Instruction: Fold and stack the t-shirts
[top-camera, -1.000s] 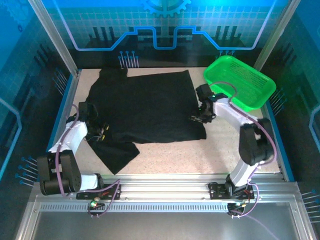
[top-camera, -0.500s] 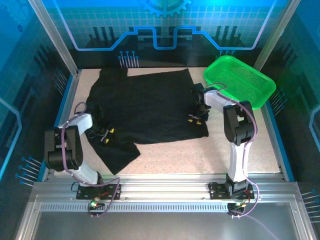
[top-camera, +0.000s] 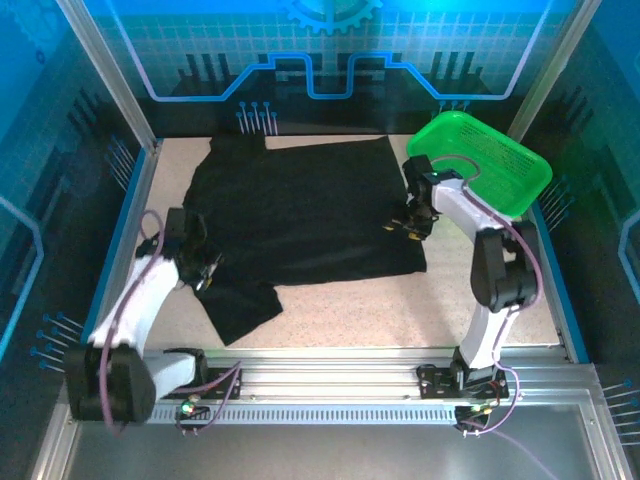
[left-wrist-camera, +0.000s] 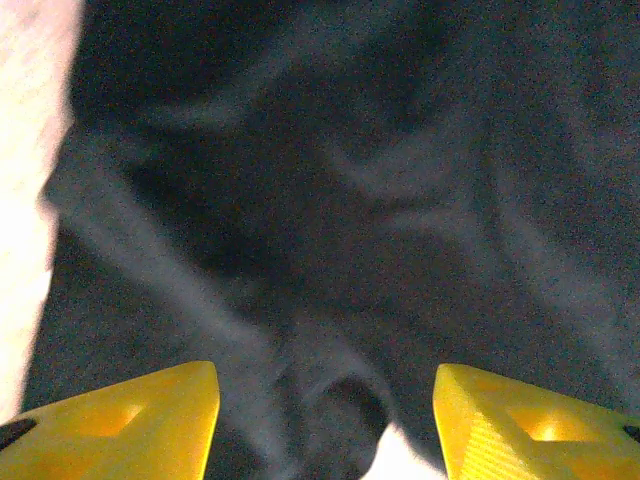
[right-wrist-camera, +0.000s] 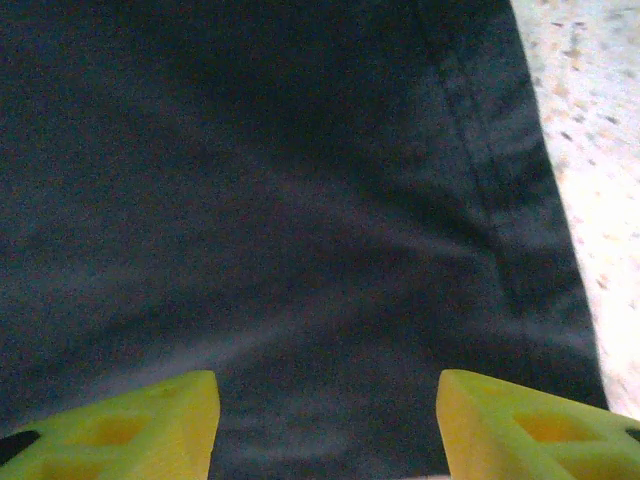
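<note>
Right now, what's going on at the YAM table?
A black t-shirt lies spread out on the table, not yet folded. The left gripper is at the shirt's near-left side by a sleeve, and the right gripper is at its right edge. Both are open over the fabric, clamping nothing. A green basket stands at the far right.

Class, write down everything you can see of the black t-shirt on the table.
The t-shirt is plain black, soft-looking cloth, spread mostly flat on the speckled table, its stitched hem edge toward the green basket. A rumpled sleeve sticks out at the near left. The left gripper and right gripper are open over opposite edges.
</note>
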